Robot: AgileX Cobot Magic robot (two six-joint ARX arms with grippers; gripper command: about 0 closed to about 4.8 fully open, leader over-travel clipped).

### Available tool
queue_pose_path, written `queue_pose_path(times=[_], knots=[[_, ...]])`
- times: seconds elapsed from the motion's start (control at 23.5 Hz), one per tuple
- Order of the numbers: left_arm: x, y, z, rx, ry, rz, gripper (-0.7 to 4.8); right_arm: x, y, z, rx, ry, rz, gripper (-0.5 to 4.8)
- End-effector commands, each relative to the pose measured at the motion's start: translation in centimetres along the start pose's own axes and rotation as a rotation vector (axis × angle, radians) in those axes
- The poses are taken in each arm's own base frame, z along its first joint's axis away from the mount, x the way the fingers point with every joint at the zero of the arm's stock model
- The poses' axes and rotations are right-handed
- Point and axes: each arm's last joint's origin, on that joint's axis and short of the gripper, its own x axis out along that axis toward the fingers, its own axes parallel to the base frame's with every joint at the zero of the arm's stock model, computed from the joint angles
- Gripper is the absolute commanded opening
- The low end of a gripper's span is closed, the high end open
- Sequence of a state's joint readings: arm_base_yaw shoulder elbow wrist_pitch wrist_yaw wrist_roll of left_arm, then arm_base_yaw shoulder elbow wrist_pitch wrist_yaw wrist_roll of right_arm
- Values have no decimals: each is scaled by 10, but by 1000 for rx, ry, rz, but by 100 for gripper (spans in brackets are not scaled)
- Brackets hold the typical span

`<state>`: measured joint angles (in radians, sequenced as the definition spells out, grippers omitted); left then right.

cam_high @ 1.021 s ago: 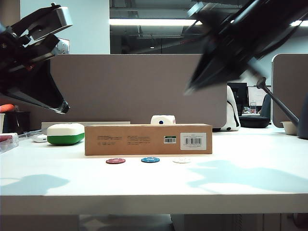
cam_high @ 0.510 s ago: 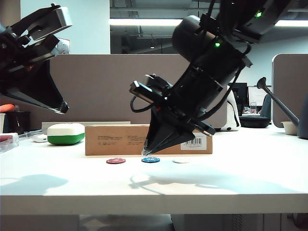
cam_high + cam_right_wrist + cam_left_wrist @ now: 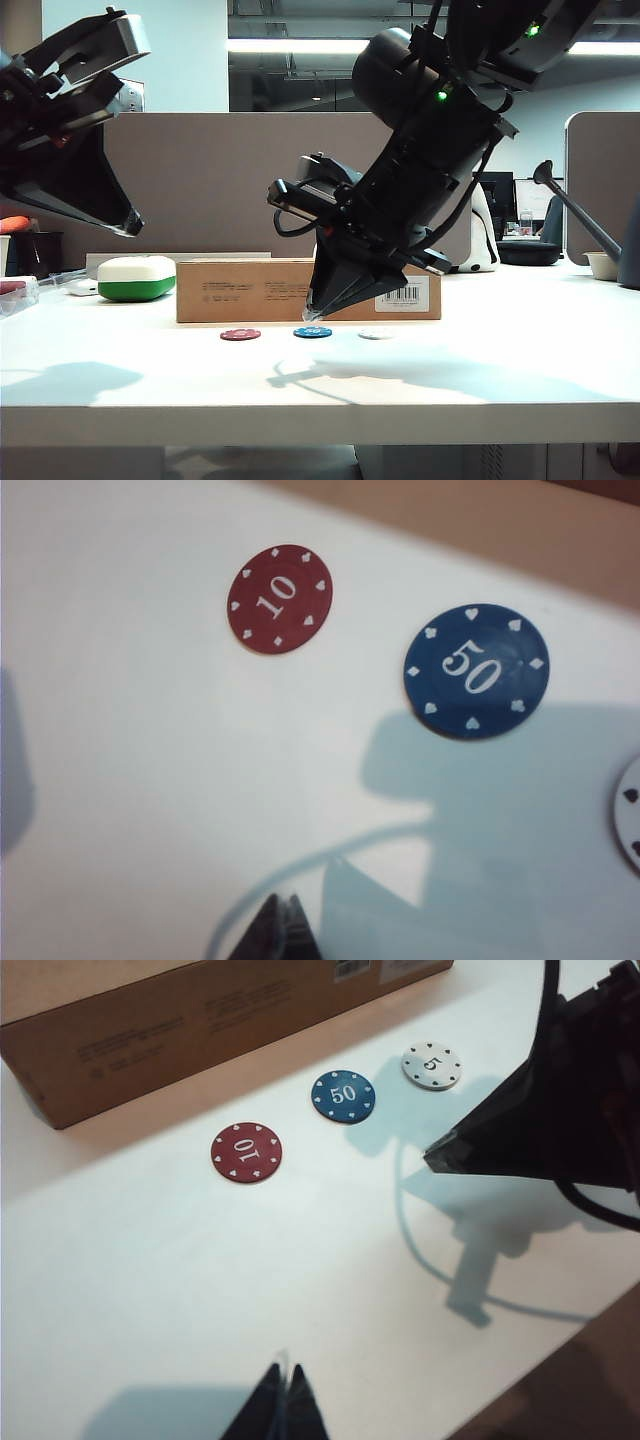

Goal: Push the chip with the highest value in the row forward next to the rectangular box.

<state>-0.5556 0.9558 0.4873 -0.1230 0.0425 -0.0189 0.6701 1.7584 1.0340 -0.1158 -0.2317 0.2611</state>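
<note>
The blue chip marked 50 lies mid-row in front of the rectangular box, a small gap away from it. A red 10 chip and a white 5 chip flank it. My right gripper is shut, empty, its tip low over the table just near side of the blue chip, not touching it. Raised high at the left, my left gripper is shut and empty.
A white-and-green rounded case sits left of the box. A white die-like object stands behind the box. Clutter lies at the table's left edge, and a dark spouted object at the far right.
The right arm swung down from high up to the table by the blue chip, then edged slightly upward. The chips, box and left arm have not moved.
</note>
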Motion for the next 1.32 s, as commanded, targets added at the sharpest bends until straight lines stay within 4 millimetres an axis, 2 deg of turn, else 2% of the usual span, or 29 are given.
queue_pose_path(times=[0.04, 0.55, 0.94, 1.32], knots=[[-1, 0, 3, 4, -19, -2, -5, 2, 1, 6, -8, -20, -3, -5], [-1, 0, 3, 4, -19, -2, -5, 22, -1, 21, 4, 10, -61, -5], [-1, 0, 3, 4, -19, -1, -5, 35, -7, 16, 9, 24, -124, -5], [-1, 0, 3, 4, -19, -2, -5, 43, -10, 21, 12, 25, -141, -5]])
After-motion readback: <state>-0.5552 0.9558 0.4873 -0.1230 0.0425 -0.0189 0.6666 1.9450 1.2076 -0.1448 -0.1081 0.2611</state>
